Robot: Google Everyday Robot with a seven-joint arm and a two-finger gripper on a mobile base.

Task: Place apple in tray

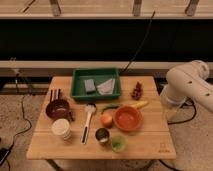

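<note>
The apple (pixel 106 120), small and orange-red, sits on the wooden table (pixel 150 142) against the left side of the orange bowl (pixel 128 118). The green tray (pixel 95 96) stands at the table's back middle, behind the apple, and holds a grey block (pixel 90 85) and a pale crumpled piece (pixel 106 87). My white arm (pixel 186 85) shows, curving over the table's right edge, well to the right of the apple. My gripper is in view at its end, part open.
Dark red grapes (pixel 137 91) and a banana (pixel 139 105) lie right of the tray. A white-handled utensil (pixel 89 120), a metal cup (pixel 102 135) and a green cup (pixel 118 143) are near the apple. A dark red bowl (pixel 58 109) and a white cup (pixel 61 129) stand at left.
</note>
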